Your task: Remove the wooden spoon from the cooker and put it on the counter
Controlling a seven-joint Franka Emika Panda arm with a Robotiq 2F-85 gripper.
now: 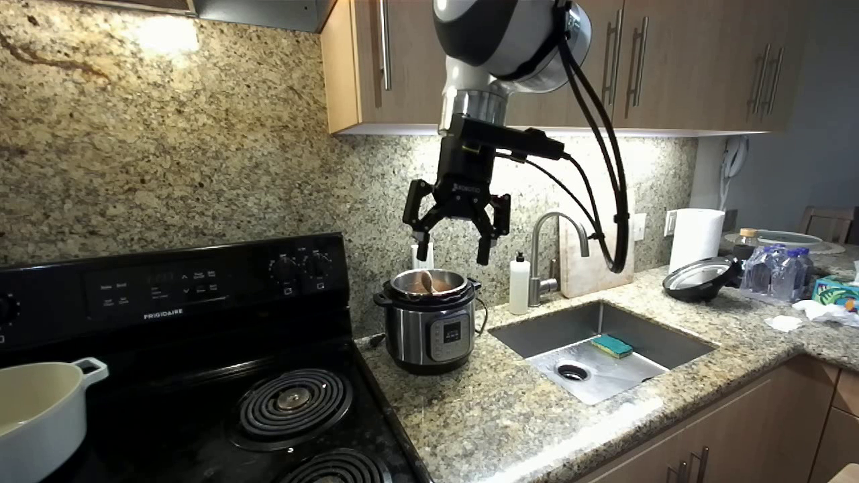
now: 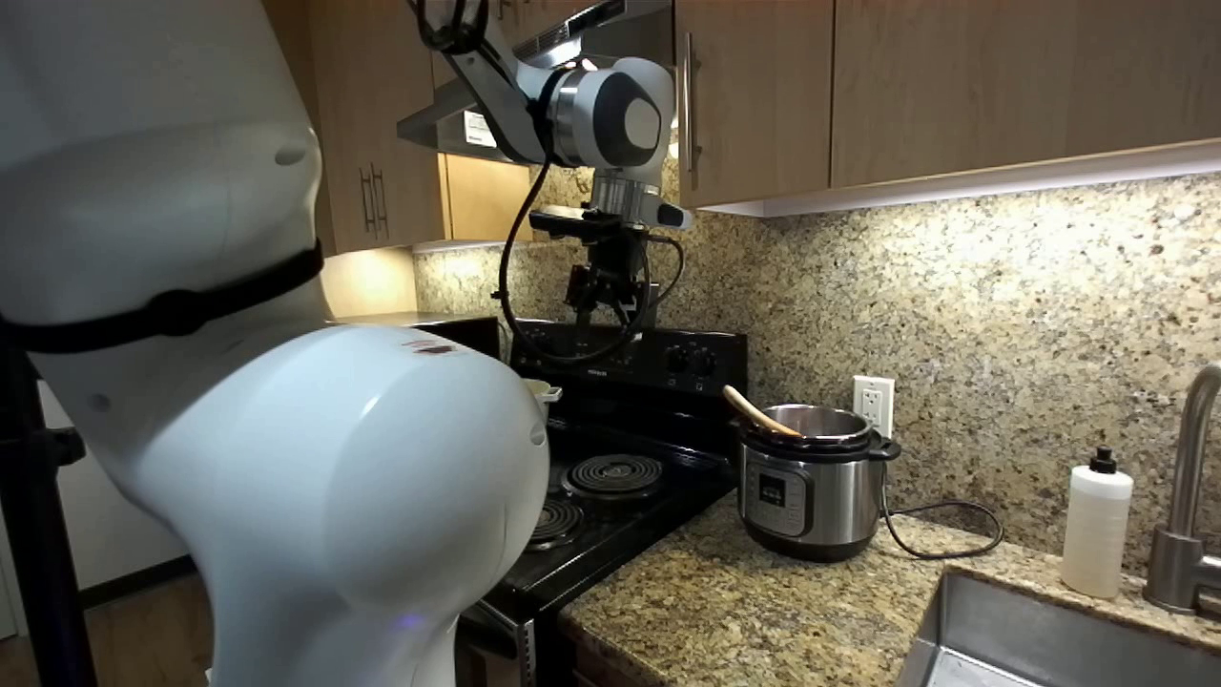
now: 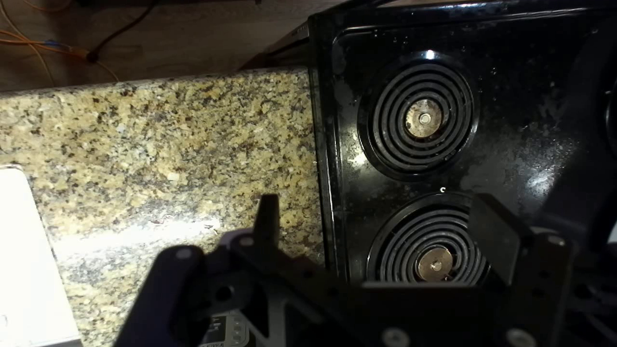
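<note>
The wooden spoon (image 1: 427,280) stands tilted in the cooker (image 1: 429,335). In an exterior view, the spoon's handle (image 2: 758,412) leans out over the rim of the cooker (image 2: 830,496) on the stove side; its lower end is hidden inside. The cooker stands on the granite counter (image 1: 483,409), which also shows in the wrist view (image 3: 168,144). Only a bit of the cooker's control panel (image 3: 224,330) shows in the wrist view; the spoon is out of view there. My gripper (image 1: 453,251) is open and empty, pointing down. In the wrist view its fingertips (image 3: 376,197) are wide apart above the stove edge.
The black stove (image 1: 201,376) with coil burners adjoins the counter, with a white pot (image 1: 40,409) on it. A sink (image 1: 597,376), faucet (image 1: 537,255) and soap bottle (image 1: 519,285) stand beside the cooker. Upper cabinets (image 1: 409,67) hang behind the arm. A cord (image 2: 940,553) trails from the cooker.
</note>
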